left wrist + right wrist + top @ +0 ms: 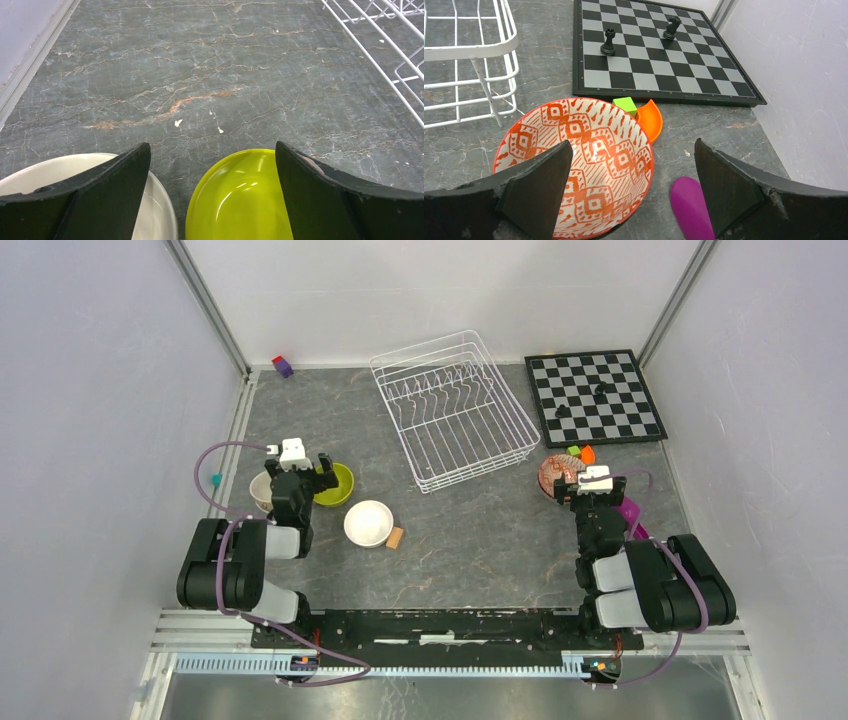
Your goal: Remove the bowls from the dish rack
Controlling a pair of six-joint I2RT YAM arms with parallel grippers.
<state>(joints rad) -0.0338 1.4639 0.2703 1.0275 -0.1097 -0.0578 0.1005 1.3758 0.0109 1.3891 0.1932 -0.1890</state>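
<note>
The white wire dish rack [450,410] stands at the back centre with no bowl showing in it; its edge shows in both wrist views [395,45] [469,55]. A lime-yellow bowl [337,483] [240,200] and an off-white bowl [261,490] [60,167] sit on the table under my open left gripper [300,468] [212,160], which holds nothing. A white bowl [368,523] sits to their right. My open right gripper [588,490] [634,155] hovers at the red-patterned bowl [556,470] [594,150], left finger over its inside. The blue-and-white bowl is out of view.
A chessboard [594,395] [649,55] with a few black pieces lies at the back right. A green block [625,105] and an orange piece [650,120] touch the red bowl's far side. A magenta object [691,205] lies beside it. A tan block [395,538] and a purple block [283,366] lie on the table.
</note>
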